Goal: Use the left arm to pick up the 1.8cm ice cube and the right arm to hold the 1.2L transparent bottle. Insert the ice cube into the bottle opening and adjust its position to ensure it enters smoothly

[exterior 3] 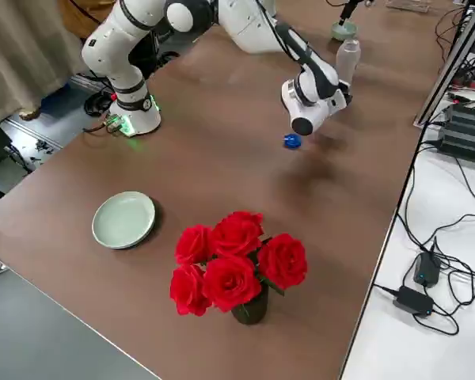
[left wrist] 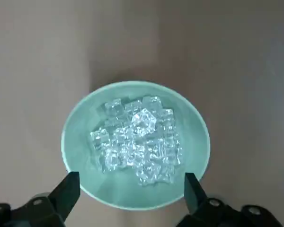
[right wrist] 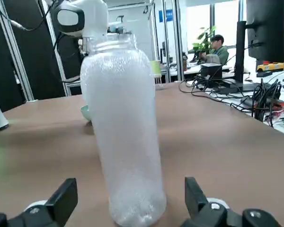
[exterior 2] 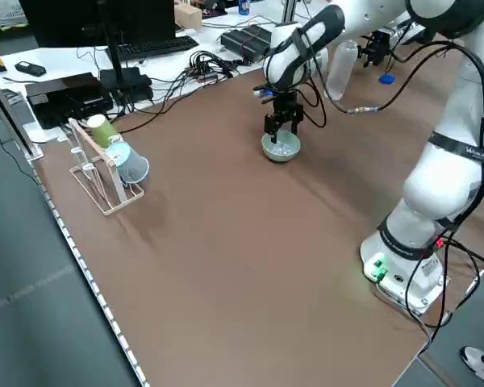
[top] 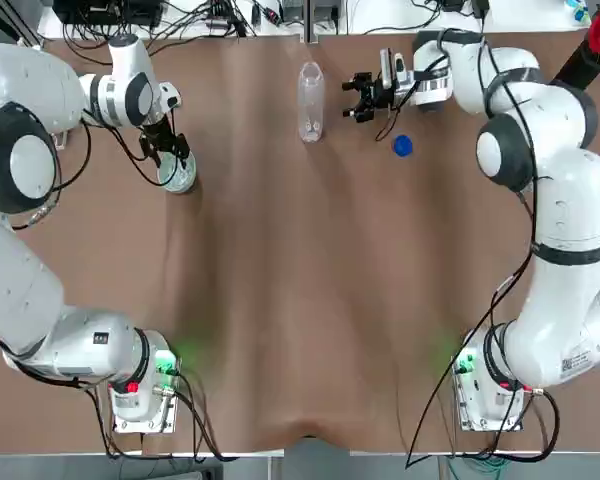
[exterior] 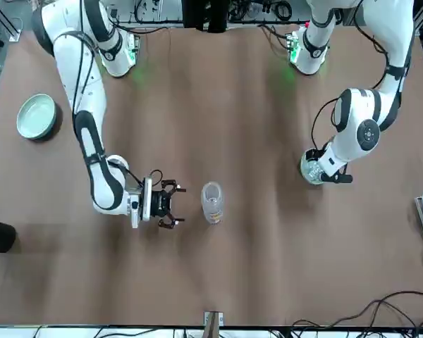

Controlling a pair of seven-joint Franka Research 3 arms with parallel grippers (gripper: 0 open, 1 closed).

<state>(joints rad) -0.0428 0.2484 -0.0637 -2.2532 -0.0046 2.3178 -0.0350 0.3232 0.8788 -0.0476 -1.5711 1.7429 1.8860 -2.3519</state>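
Note:
The clear bottle stands upright and uncapped at the far middle of the table. My right gripper is level with its lower part, open and aimed sideways at it; the bottle stands just ahead of the fingertips, untouched. Several translucent ice cubes are piled in a small pale green bowl at the far left. My left gripper hangs open just above the bowl, with nothing between its fingers.
A blue cap lies on the table near the right wrist. A green plate and a vase of red roses sit on the right side. A rack with cups stands at the left edge.

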